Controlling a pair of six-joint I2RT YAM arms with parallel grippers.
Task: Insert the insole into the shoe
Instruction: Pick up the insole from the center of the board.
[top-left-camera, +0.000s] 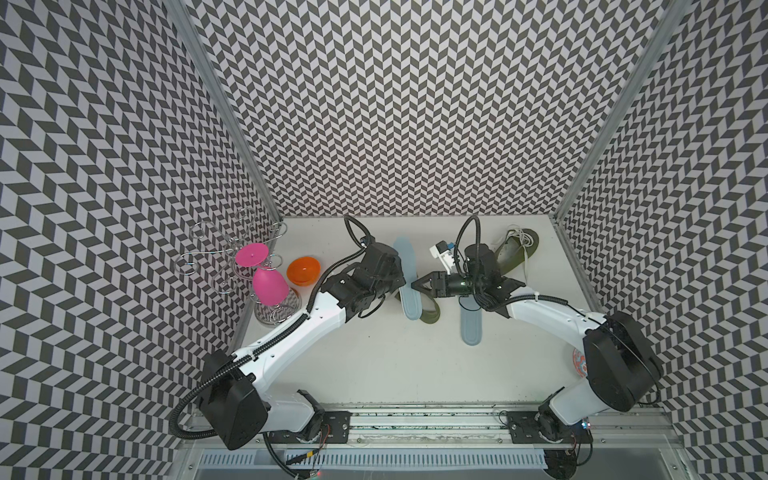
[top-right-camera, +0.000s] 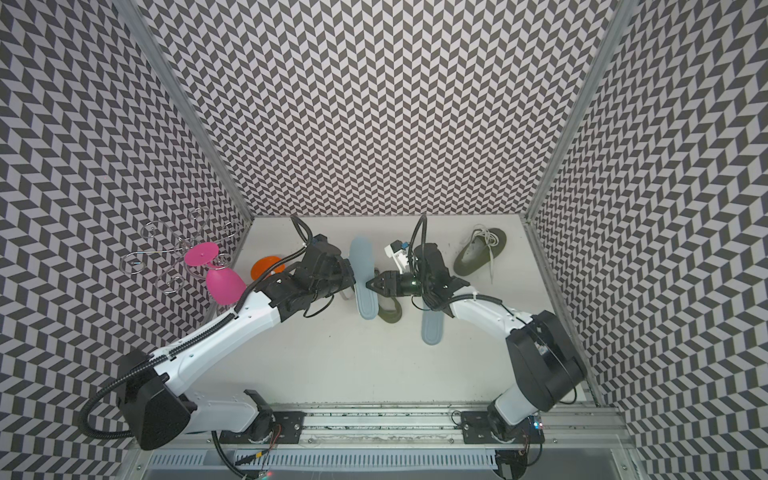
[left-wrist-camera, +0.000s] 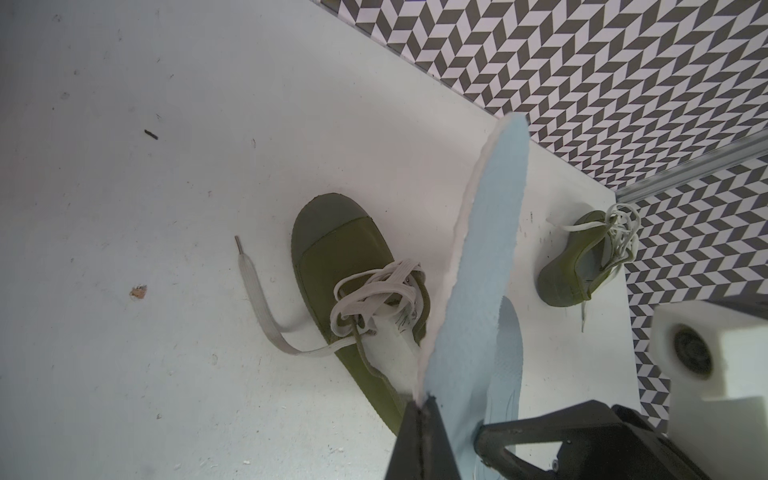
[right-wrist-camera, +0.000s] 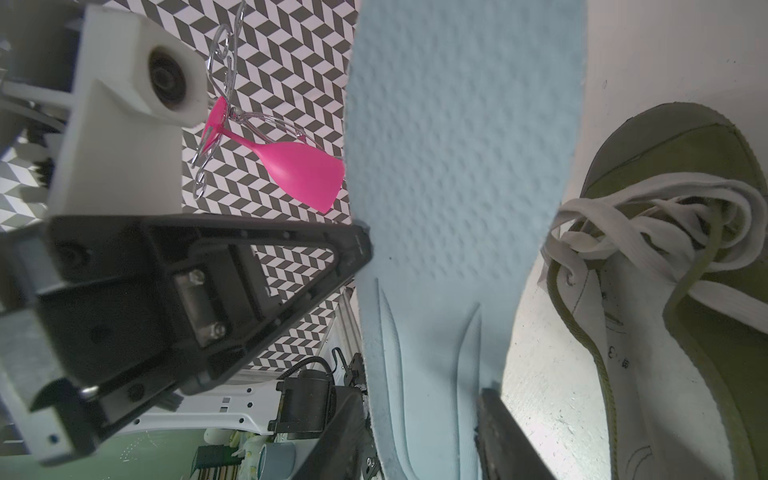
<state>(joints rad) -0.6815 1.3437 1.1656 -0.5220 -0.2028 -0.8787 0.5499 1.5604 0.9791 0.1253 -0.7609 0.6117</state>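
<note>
My left gripper (left-wrist-camera: 424, 405) is shut on the side edge of a light blue insole (left-wrist-camera: 486, 249), which it holds on edge just above an olive green shoe (left-wrist-camera: 345, 257) with loose white laces. In both top views the insole (top-left-camera: 405, 282) runs front to back over the shoe (top-left-camera: 430, 313). My right gripper (right-wrist-camera: 422, 395) reaches in from the right (top-left-camera: 415, 286). Its jaws are open and straddle the insole's (right-wrist-camera: 457, 166) heel end, one finger close against each side edge. The shoe (right-wrist-camera: 685, 291) lies below the insole.
A second blue insole (top-left-camera: 471, 328) lies flat under my right wrist, and a second olive shoe (top-left-camera: 515, 253) sits at the back right. At the left stand a wire rack (top-left-camera: 216, 257) holding a pink goblet (top-left-camera: 268, 284) and an orange bowl (top-left-camera: 303, 271).
</note>
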